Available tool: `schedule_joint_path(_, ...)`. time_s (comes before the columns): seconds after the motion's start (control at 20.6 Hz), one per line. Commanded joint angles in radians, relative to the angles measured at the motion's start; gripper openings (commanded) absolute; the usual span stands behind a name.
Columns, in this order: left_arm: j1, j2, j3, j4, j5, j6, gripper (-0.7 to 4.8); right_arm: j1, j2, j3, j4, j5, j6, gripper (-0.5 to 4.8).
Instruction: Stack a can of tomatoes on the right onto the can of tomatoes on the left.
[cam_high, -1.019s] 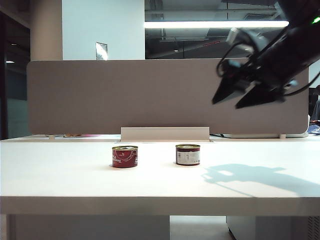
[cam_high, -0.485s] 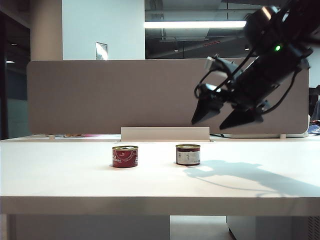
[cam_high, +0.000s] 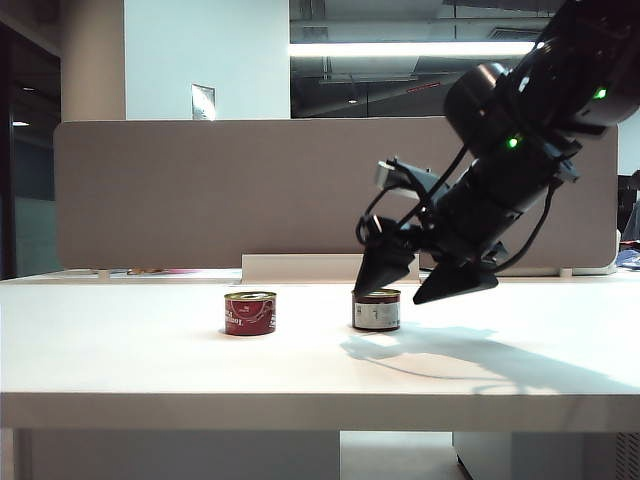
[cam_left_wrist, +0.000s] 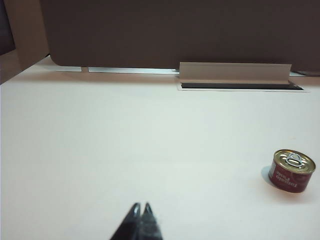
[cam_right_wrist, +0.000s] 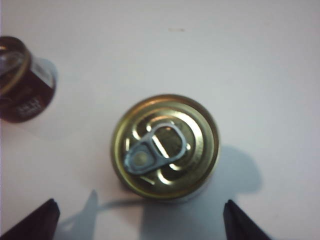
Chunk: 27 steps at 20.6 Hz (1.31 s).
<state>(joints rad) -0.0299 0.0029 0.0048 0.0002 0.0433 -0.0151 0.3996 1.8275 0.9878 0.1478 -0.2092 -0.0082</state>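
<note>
Above the right can (cam_high: 376, 309), which stands on the table (cam_high: 150, 350) beside the left can (cam_high: 249, 313), the right gripper (cam_high: 412, 283) is spread wide; its rim should be centred between the fingertips (cam_right_wrist: 239, 220) before closing. The left gripper (cam_left_wrist: 140, 220), fingers together, is parked apart.

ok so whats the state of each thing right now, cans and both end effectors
right can: upright on the table, lid sealed, pull tab flat, not gripped
left can: upright on the table, nothing stacked on it
right end effector: open, tilted down just above the right can
left end effector: shut, low over bare table, away from both cans
</note>
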Motion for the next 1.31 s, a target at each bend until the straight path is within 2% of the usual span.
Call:
schedule_joint_path(0.05,0.001,0.001,0.003,0.009,0.002,0.003,-0.06,0.006,0.018,0.008,0.045,0.034,0.0,4.79)
schedule_joint_path(0.49,0.001,0.001,0.003,0.009,0.002,0.004,-0.06,0.02,0.054,0.01,0.152,0.038,0.008,4.79)
schedule_joint_path(0.68,0.001,0.001,0.003,0.009,0.002,0.004,-0.06,0.031,0.08,0.026,0.159,0.08,0.008,4.79)
schedule_joint_path(1.16,0.001,0.001,0.003,0.009,0.002,0.004,-0.06,0.035,0.134,0.051,0.2,0.106,0.008,4.79)
schedule_joint_path(1.21,0.001,0.001,0.003,0.009,0.002,0.004,-0.06,0.035,0.137,0.051,0.201,0.106,0.008,4.75)
schedule_joint_path(1.31,0.001,0.001,0.003,0.009,0.002,0.004,-0.06,0.035,0.14,0.051,0.201,0.106,0.008,4.17)
